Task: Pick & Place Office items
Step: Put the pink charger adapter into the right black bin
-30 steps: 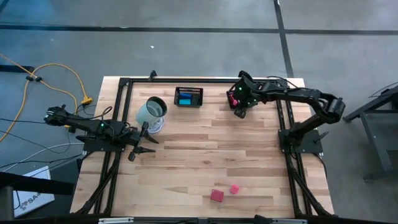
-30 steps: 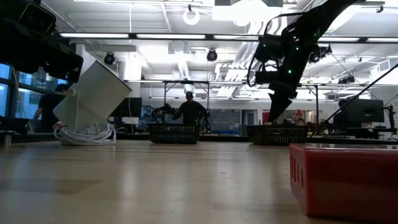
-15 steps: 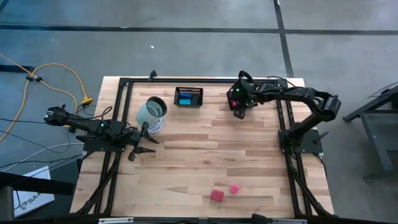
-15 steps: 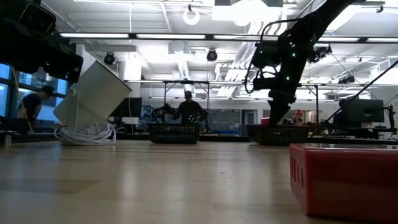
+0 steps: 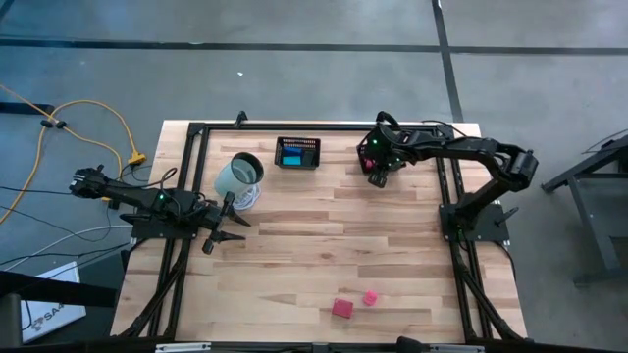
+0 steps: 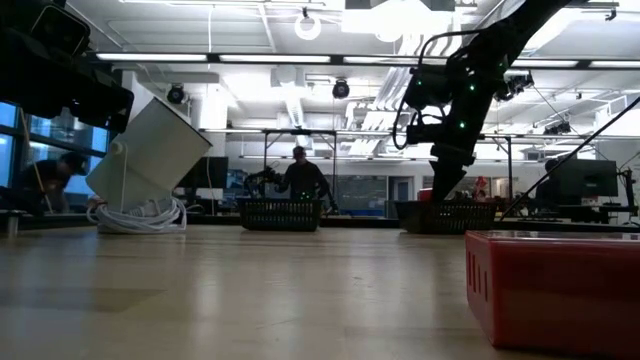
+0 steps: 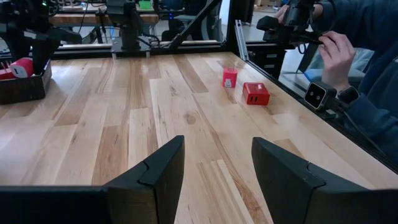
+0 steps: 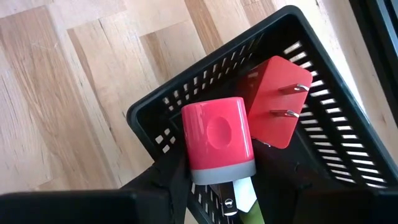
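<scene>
One pink-red piece (image 8: 217,140) clamped between right fingers (image 8: 171,177), over black basket (image 8: 348,149), left fingers (image 7: 158,171) parted.

The tabletop (image 5: 314,245) is pale wood in butcher-block strips, framed by black rails, and both arms are dark with small green lights on the right one. A red block (image 5: 341,308) and a smaller pink piece (image 5: 370,297) lie on it; one black mesh basket (image 5: 297,153) shows blue inside, the other black basket (image 8: 348,143) holds a red plug block (image 8: 277,109), with a pink-red capped piece (image 8: 217,140) over it. A pale grey-white cylinder (image 5: 238,176) sits on a white coiled cord (image 6: 140,215), and a yellow cable (image 5: 98,118) crosses the grey floor.
</scene>
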